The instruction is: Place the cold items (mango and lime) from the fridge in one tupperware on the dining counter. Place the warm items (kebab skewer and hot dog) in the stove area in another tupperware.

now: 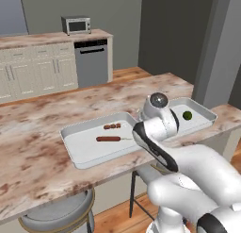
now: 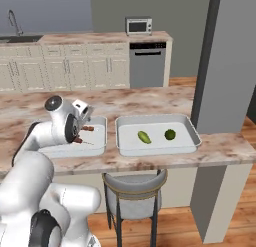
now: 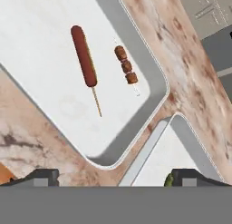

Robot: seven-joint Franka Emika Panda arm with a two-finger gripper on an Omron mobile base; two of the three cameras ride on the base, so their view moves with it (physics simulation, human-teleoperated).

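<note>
On the dining counter point(image 1: 42, 128) two pale grey tupperware trays lie side by side. The left tupperware point(image 1: 70, 133) holds a hot dog point(image 1: 109, 138) on a stick and a kebab skewer point(image 1: 112, 126). In the hand view the hot dog point(image 3: 84, 55) and the kebab skewer point(image 3: 126, 65) lie apart, parallel. The right tupperware point(image 2: 155, 118) holds the mango point(image 2: 144, 137) and the lime point(image 2: 170, 134). My gripper point(image 3: 118, 177) hovers open above the gap between the trays, with nothing between its fingers.
A round grey stool point(image 2: 135, 183) stands under the counter's near edge. A grey pillar point(image 2: 220, 66) rises at the counter's right end. Cream cabinets, a dishwasher and a microwave point(image 1: 76, 24) line the far wall.
</note>
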